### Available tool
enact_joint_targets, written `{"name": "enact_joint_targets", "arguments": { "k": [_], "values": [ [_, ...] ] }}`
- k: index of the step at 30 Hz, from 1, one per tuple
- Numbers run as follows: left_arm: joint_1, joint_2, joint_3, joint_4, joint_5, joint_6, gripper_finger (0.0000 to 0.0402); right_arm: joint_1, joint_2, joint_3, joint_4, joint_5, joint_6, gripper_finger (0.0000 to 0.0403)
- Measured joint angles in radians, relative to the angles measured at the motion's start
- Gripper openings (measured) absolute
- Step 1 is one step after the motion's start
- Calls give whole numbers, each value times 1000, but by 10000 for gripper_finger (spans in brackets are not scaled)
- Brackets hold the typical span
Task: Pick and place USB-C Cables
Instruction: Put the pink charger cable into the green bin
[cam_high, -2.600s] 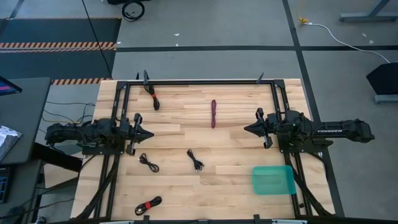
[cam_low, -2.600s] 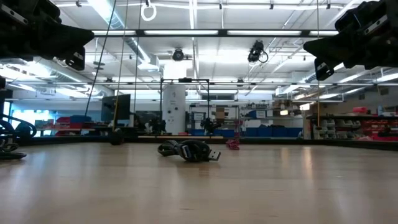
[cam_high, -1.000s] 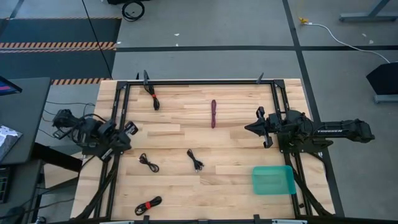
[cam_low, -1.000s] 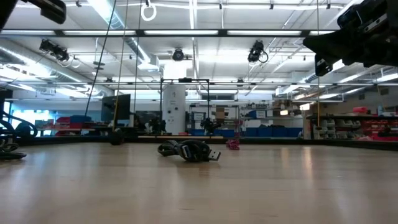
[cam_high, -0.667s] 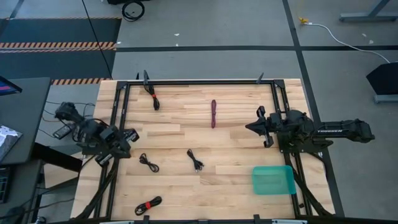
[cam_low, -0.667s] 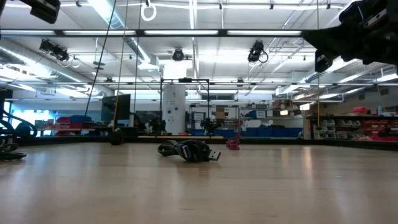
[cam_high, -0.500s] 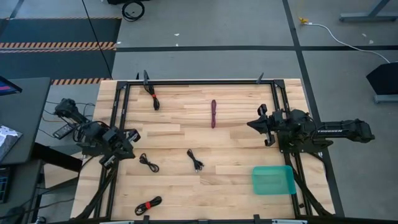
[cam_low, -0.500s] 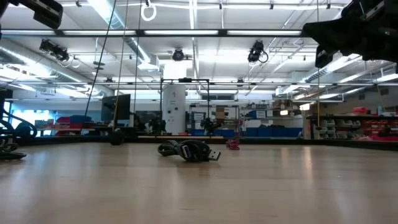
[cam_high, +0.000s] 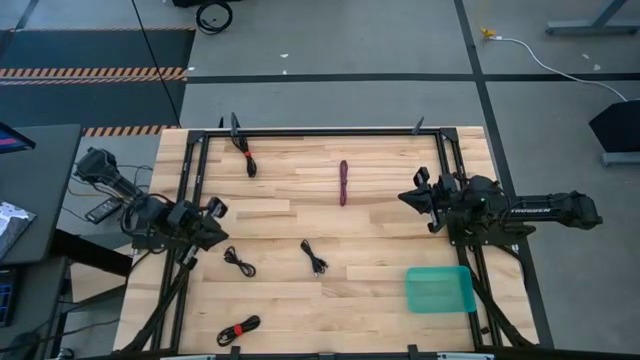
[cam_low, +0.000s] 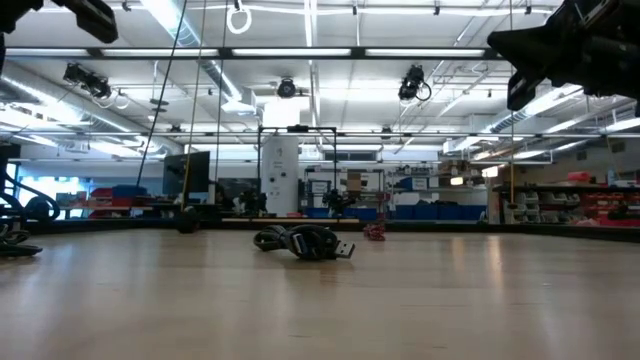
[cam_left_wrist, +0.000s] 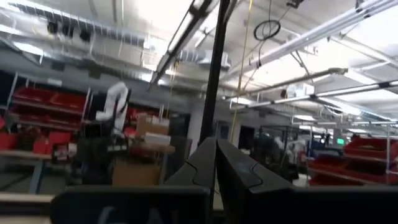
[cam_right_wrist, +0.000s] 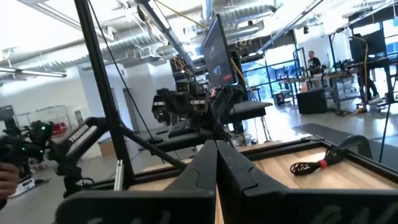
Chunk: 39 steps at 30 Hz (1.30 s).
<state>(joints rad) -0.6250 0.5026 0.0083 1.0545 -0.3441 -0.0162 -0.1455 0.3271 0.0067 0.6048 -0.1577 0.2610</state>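
High view: you are holding the left gripper (cam_high: 213, 222) empty, fingers together, with a small black cable (cam_high: 239, 262) lying just ahead of it on the wooden table (cam_high: 380, 240). Part the fingers before descending, and straddle the coil. The right gripper (cam_high: 410, 197), also pressed together, is waiting near the maroon cable (cam_high: 343, 182), with the teal tray (cam_high: 438, 289) in front of it.

Low view: another black cable (cam_low: 303, 241) is resting mid-table, a workshop glowing behind.

Right wrist view: a red-tied cable (cam_right_wrist: 320, 161) is lying beyond the fingertips.

Five USB-C cables (cam_high: 240, 262) — four black, one maroon — one teal tray (cam_high: 438, 289), two arms (cam_high: 150, 220).
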Motion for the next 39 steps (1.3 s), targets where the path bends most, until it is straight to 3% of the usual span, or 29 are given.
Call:
{"name": "enact_joint_targets", "arguments": {
  "k": [8, 12, 17, 24, 33, 39],
  "values": [
    [0, 223, 155, -22, -40, 25, 21, 0, 1, 0, 72, 71, -97, 5],
    [0, 321, 222, -65, -195, 136, 21, 0, 2, 6, 123, 89, -107, 13],
    [28, 422, 277, -110, -456, 98, 21, 6, 31, 65, 109, 86, -111, 27],
    [90, 554, 337, -181, -517, 28, 21, 92, 232, 226, 71, 154, -194, 42],
    [107, 617, 365, -229, -547, 28, 21, 149, 657, 674, -495, 370, -249, 47],
    [107, 609, 365, -234, -599, 28, 21, 151, 947, 961, -857, 426, -191, 48]
  ]
}}
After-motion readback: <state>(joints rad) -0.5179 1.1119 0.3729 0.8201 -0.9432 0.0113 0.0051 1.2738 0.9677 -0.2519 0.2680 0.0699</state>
